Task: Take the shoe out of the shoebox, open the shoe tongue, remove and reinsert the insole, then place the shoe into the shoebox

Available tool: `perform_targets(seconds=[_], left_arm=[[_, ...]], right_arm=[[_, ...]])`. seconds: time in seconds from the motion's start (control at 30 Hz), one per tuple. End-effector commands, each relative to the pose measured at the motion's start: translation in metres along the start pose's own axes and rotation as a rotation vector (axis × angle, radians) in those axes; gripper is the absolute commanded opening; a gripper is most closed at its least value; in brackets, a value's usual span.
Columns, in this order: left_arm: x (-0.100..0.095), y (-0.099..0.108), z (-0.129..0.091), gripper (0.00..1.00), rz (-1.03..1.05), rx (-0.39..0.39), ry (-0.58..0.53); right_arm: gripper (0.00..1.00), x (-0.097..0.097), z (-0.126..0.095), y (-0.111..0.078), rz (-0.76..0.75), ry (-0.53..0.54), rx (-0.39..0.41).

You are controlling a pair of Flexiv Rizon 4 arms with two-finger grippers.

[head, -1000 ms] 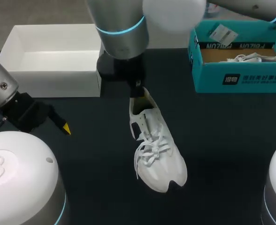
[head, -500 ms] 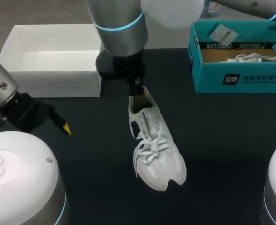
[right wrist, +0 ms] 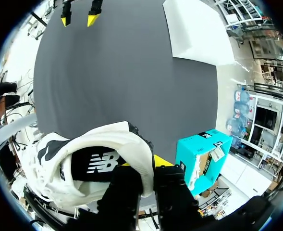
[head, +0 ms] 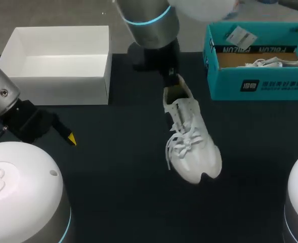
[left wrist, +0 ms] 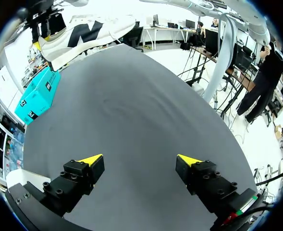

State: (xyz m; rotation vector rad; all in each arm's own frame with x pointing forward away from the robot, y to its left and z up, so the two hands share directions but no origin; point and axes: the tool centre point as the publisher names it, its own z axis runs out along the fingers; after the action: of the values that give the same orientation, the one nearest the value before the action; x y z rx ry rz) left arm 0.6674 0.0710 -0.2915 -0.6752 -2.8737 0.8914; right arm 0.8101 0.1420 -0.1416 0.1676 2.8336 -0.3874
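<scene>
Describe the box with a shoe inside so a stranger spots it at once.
Two open boxes stand along the far edge of the dark table. Take the one at the head view's right, the teal shoebox with printed walls; its neighbour is a plain white box.

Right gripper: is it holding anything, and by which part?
Yes: the right gripper is shut on the white shoe, pinching the rim of its heel. The left gripper is open and holds nothing.
</scene>
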Motion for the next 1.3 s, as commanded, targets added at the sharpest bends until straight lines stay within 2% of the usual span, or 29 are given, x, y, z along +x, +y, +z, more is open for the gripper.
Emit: perform_targets(seconds=[0.03,0.2,0.23,0.43,0.63,0.77,1.3], left_arm=[[-0.001,0.001,0.000,1.00,0.000,0.000,0.003],[-0.001,0.001,0.000,1.00,0.000,0.000,0.003],[-0.001,0.001,0.000,1.00,0.000,0.000,0.003],[-0.001,0.001,0.000,1.00,0.000,0.000,0.003],[-0.001,0.001,0.000,1.00,0.000,0.000,0.003],[-0.001,0.001,0.000,1.00,0.000,0.000,0.003],[-0.001,0.001,0.000,1.00,0.000,0.000,0.003]], right_arm=[[0.00,-0.038,0.018,-0.086,0.002,-0.001,-0.104],[0.00,-0.084,0.048,-0.135,0.030,-0.035,-0.117],[0.00,-0.094,0.054,-0.145,0.030,-0.034,-0.140],[0.00,-0.151,0.084,-0.186,0.001,-0.008,-0.155],[0.00,-0.189,0.104,-0.217,-0.016,-0.040,-0.137],[0.00,-0.205,0.107,-0.229,-0.024,-0.026,-0.092],[0.00,-0.205,0.107,-0.229,-0.024,-0.026,-0.092]])
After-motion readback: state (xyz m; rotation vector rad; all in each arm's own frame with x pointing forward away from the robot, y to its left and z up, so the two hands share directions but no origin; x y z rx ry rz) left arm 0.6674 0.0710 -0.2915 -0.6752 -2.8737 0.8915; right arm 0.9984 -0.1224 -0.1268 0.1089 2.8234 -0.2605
